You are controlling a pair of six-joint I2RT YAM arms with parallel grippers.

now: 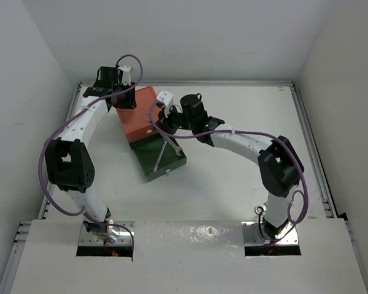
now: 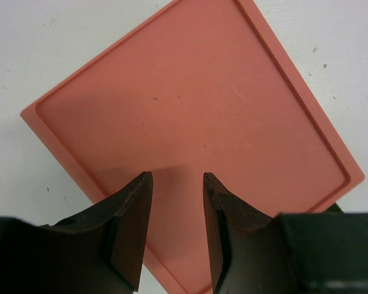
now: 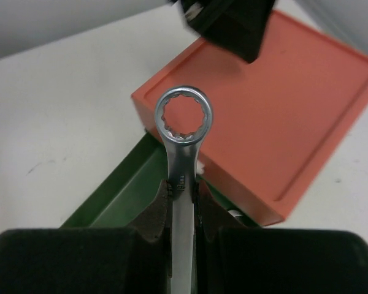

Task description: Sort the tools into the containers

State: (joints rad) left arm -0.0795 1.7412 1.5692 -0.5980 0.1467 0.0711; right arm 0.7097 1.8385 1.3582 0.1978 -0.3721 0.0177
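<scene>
The right tool [image 3: 183,196] pinches a silver wrench [image 3: 184,119] by its shank above the pulled-out green drawer [image 1: 153,160], at 5 o'clock of the orange-red box [image 1: 141,122] over which the left tool [image 2: 176,202] hangs narrowly parted and empty, so placing seems in hand: lower, then release.

The white table [image 1: 233,177] carries one small square box [image 1: 141,119], which stands turned at an angle to the table's edges. Its flat orange-red lid has a raised rim. From under the box, on its near side, a dark green drawer [image 1: 172,162] stands pulled out over the tabletop. Beyond the box's far side and well off to its right, a metal rail [image 1: 313,153] borders the table. Well nearer than the box, a white board [image 1: 190,257] covers the table's edge. Faint dark specks mark the bare surface around the box.
</scene>
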